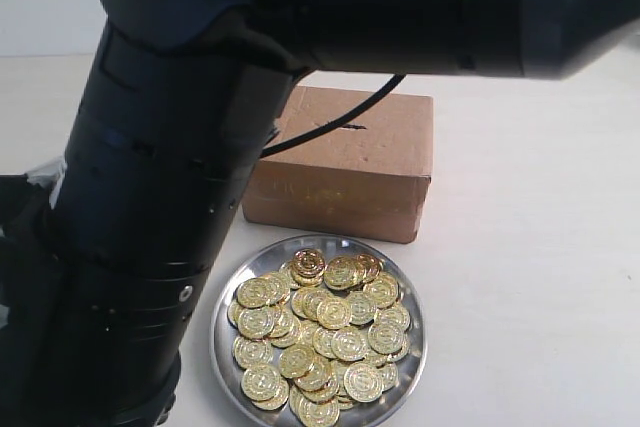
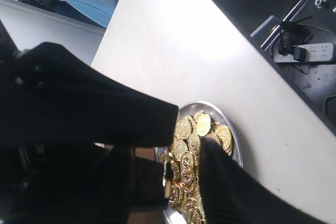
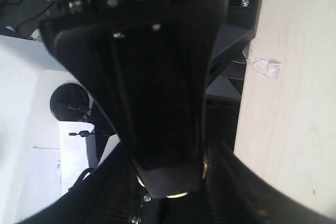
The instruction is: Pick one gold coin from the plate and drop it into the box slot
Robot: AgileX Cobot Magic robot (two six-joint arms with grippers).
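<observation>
The gold coins (image 1: 322,332) lie heaped and overlapping in the shiny metal plate (image 1: 218,357) at the lower centre of the exterior view. The plate sits just below the cardboard box (image 1: 350,182), whose slot (image 1: 347,128) shows on the top face. We judge each coin to be thin, stiff, light and slick, likely to skid on its neighbours, and a flat-lying one offers little purchase. We would pinch a tilted one across its rim, such as the coin at the heap's upper edge (image 1: 309,263), so it hangs edge-down for the slot. In the left wrist view the left gripper (image 2: 184,177) appears spread, with coins showing through the gap and nothing held. The right gripper (image 3: 168,208) runs off the lower edge of its frame, but gold shows at its fingertips, so it most likely holds a coin.
</observation>
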